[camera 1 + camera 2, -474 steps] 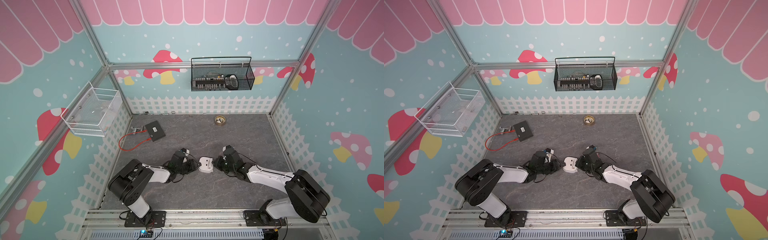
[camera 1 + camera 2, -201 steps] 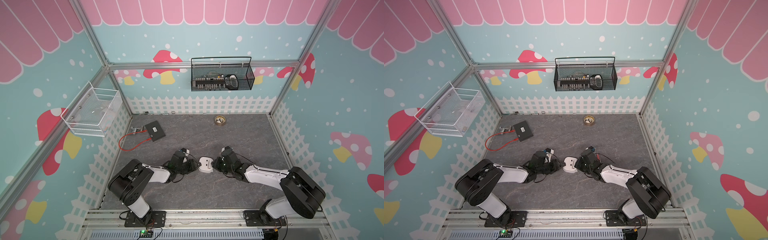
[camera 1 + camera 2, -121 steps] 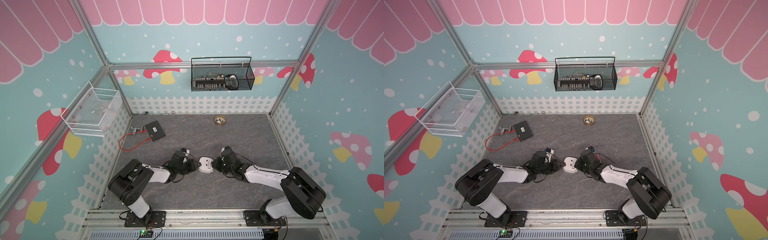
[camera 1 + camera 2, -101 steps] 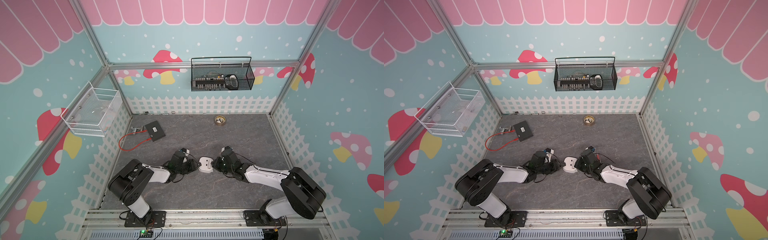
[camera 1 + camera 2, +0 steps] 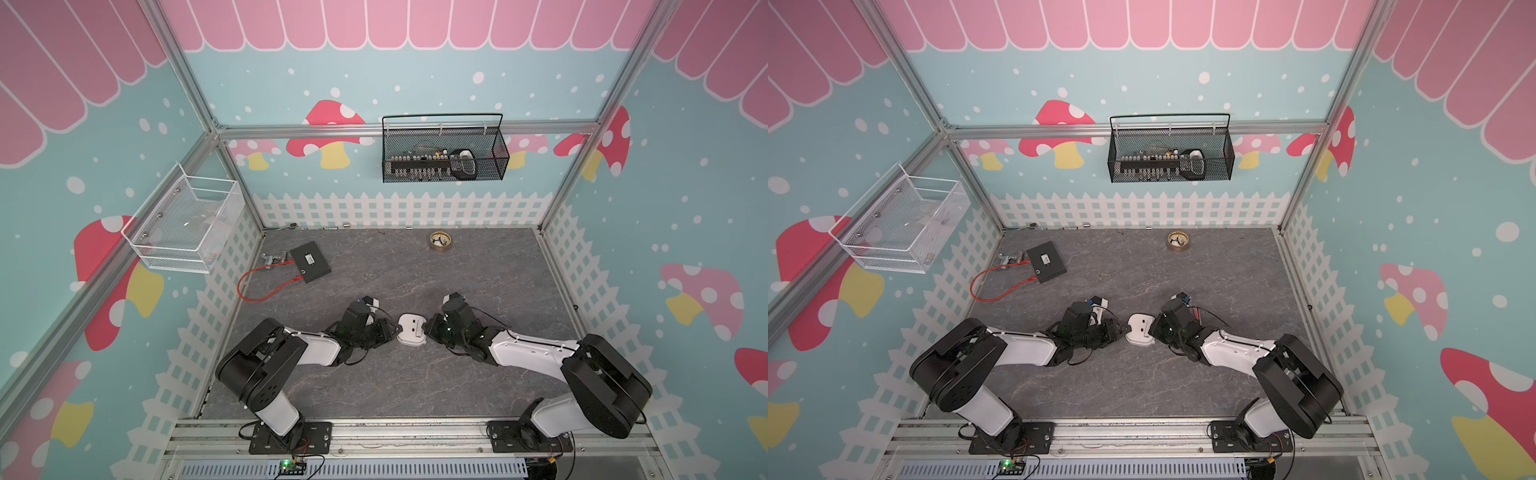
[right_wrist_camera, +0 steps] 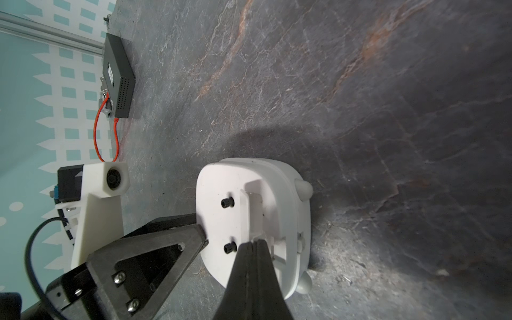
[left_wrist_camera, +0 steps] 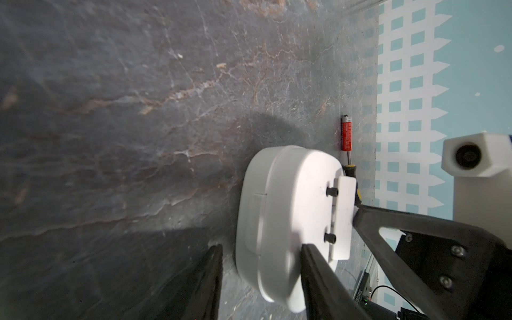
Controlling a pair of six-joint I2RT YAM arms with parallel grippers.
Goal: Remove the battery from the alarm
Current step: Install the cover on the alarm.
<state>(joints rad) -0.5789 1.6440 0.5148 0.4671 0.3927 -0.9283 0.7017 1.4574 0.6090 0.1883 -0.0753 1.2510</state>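
Right wrist view showed the right jaws closed to one tip and set at the recess (image 6: pixel 256 213) in the back of the alarm (image 6: pixel 216 199), having edged in from just beside it a moment earlier. The alarm lay face down on the tabletop (image 6: pixel 360 110) between both arms, left jaws part open with one finger (image 7: pixel 313 266) on its back. No battery showed at the recess; judged still inside.

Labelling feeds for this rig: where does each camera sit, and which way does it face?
Top views: high overhead, tilted down at the table; left arm, right arm whole.
Left wrist: low, along its jaws at the clock; right gripper shows.
Right wrist: low, facing the clock's back; its jaws, left gripper show.
Shared: all see the clock.
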